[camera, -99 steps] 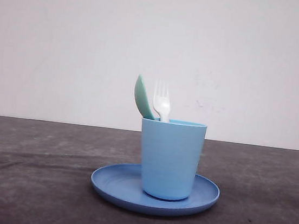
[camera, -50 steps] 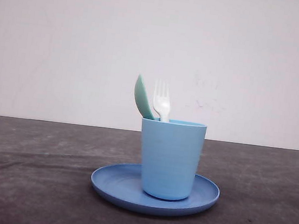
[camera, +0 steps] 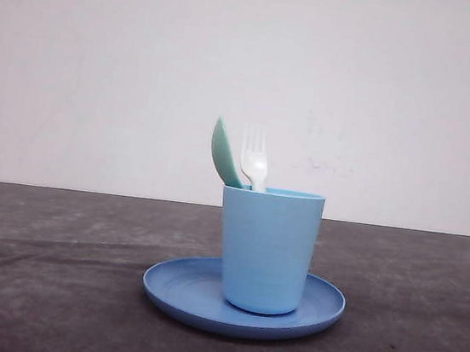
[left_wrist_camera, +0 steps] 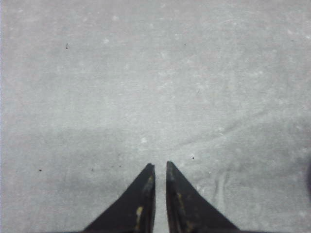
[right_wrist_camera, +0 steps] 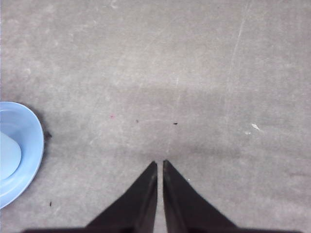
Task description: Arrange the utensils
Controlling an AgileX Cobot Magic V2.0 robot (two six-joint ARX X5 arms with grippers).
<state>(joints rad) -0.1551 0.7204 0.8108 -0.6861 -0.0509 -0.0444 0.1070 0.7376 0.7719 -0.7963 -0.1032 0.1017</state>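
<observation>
Fork [camera: 254, 158] and spoon [camera: 225, 154] stand upright in cup [camera: 267, 249] on plate [camera: 194, 296], mid-worktop. Left hand [left_wrist_camera: 159, 167] and right hand [right_wrist_camera: 160, 165] pinched together, empty. Advice: grip one handle-top, lift vertically.

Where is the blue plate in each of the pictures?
Front view: the blue plate lies on the dark table, low in the middle of the picture, with the light blue cup standing on it.
Left wrist view: the plate is not in this picture.
Right wrist view: part of the plate's rim pokes in at the picture's left edge.
Shared landmark: the plate itself links the front view and the right wrist view.
</observation>
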